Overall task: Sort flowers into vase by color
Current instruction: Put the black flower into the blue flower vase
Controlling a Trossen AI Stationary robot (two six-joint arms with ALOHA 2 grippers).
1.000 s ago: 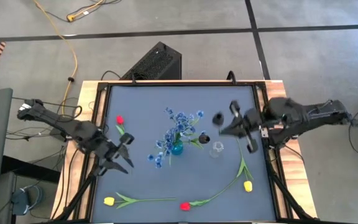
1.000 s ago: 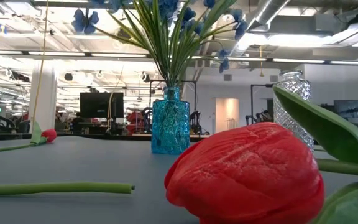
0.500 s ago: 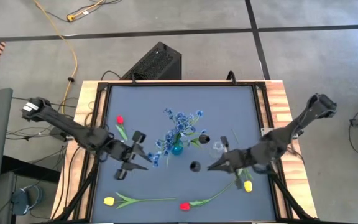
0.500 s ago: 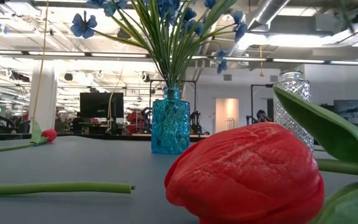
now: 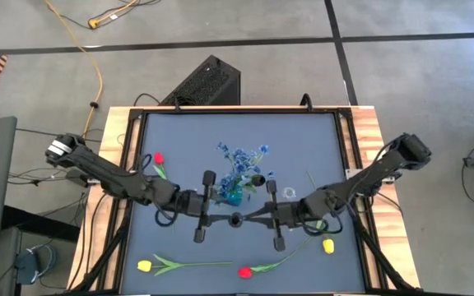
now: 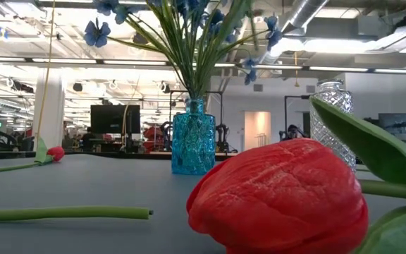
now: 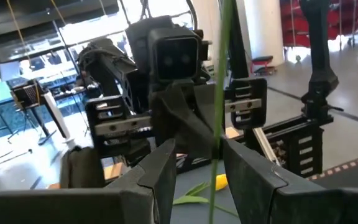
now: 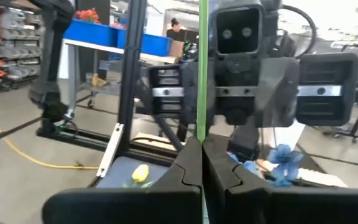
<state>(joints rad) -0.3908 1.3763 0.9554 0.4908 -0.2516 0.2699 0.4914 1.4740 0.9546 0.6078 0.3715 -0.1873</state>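
Handover of a thin green flower stem [image 8: 201, 68] between facing grippers.
Right gripper [image 8: 202, 163] is clamped on it; left gripper [image 7: 194, 163] fingers stand apart around it, and should close before release.

The left gripper [image 5: 217, 218] and right gripper [image 5: 253, 219] meet tip to tip just below the blue vase [image 5: 233, 196], a dark bud [image 5: 235, 219] between them. A red tulip [image 5: 244, 272] lies farther below the vase, near the table's edge.

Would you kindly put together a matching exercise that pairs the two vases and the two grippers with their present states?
Things:
1. blue vase
2. clear vase
3. left gripper
4. right gripper

States:
A. shut on a green stem
B. holds blue flowers
C. no flowers in it
D. open around that stem

Pairs: 1-B, 2-C, 3-D, 4-A
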